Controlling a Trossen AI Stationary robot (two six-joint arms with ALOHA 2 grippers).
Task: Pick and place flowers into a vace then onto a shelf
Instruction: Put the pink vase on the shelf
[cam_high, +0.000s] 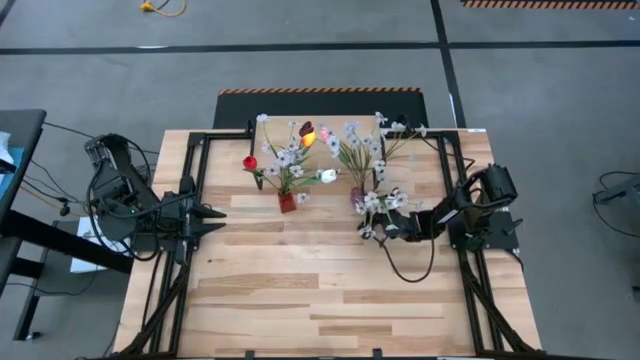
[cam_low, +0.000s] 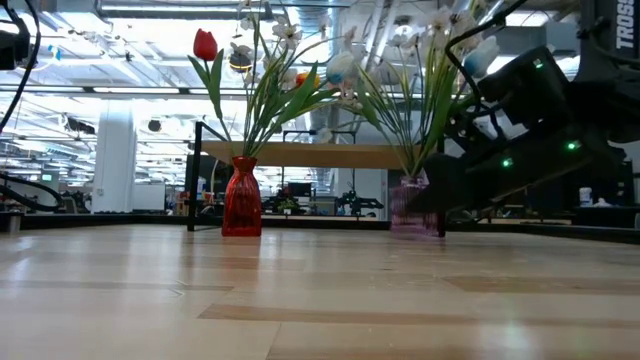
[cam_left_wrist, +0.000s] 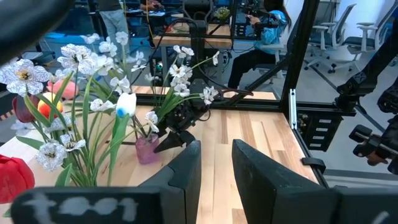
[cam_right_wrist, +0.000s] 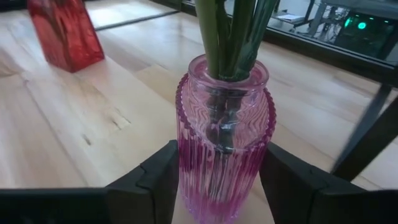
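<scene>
Right gripper (cam_right_wrist: 221, 180) is at the pink ribbed glass vase (cam_right_wrist: 222, 134), one finger on each side of its lower body. In the right wrist view both fingers (cam_right_wrist: 152, 180) look pressed against the glass: clamped on the vase. The vase stands upright on the slatted wooden tabletop (cam_high: 300, 290), right of centre, near the shelf (cam_low: 300, 155). Green stems (cam_right_wrist: 227, 31) go down through its neck. In the high view a spray of small white blossoms (cam_high: 378, 205) hangs over the right gripper and hides most of the vase.

Left gripper (cam_left_wrist: 214, 171) sits at the table's left edge, roughly level with the vases, pointing across toward the right arm. Its fingers stand a narrow gap apart with nothing between them.

Red vase (cam_low: 241, 197) stands upright left of the pink one, the two clearly apart. It holds a red tulip (cam_low: 205, 44), an orange tulip (cam_high: 307, 134), a white tulip (cam_high: 328, 176) and more white blossoms.

The shelf is behind both vases at the table's far side, a light-wood board on thin dark legs. From above, flowers cover most of it; cannot tell whether anything rests on it.
</scene>
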